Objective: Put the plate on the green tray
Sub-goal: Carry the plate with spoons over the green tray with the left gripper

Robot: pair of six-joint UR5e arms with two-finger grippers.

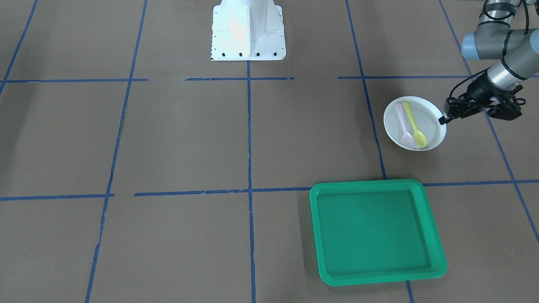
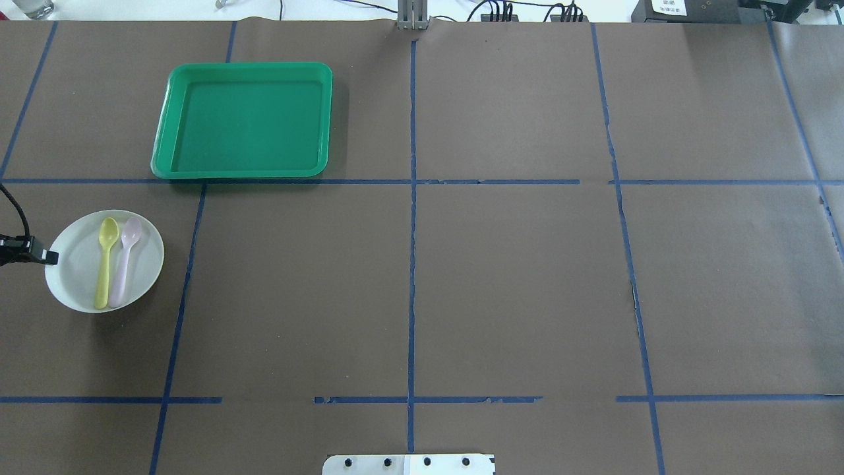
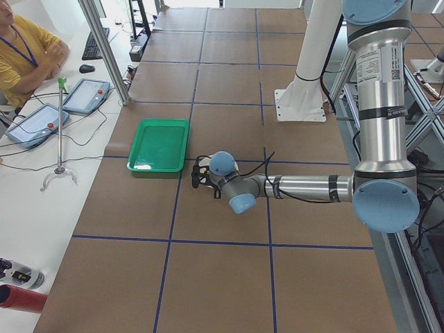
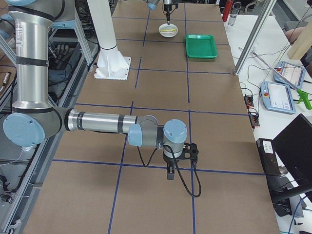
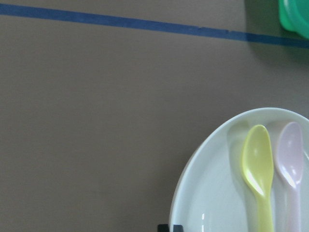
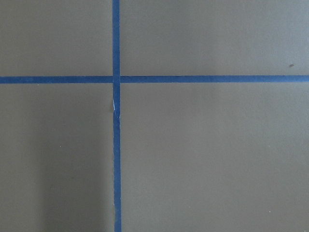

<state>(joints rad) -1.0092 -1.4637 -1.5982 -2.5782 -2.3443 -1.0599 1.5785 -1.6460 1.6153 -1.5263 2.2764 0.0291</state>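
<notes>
The right gripper (image 4: 170,173) hangs over bare brown table (image 2: 514,277) at the far right end, well apart from everything in the task. Its fingers are spread.

On the robot's left, at about the same depth, sits the plate (image 2: 74,280), a small round white plastic plate with a shallow raised rim. It is probably light and stiff, with a smooth surface that could slip in a thin pinch. It carries a yellow spoon (image 2: 105,264) and a pale lilac spoon (image 2: 124,264), lying loose side by side, so any tilt would likely send them sliding. The raised rim is the only sensible place to hold it, and the plate should be kept level.

The left gripper (image 1: 443,119) is at that rim, on the plate's outer edge, the side away from the table's middle. Its fingertips look drawn close together across the lip, apparently pinching it, though the wrist view shows only a sliver of black fingertip there.

Farther out, beyond a blue tape line, the green tray (image 2: 244,119) lies flat with nothing in it, near the plate but not touching it.
</notes>
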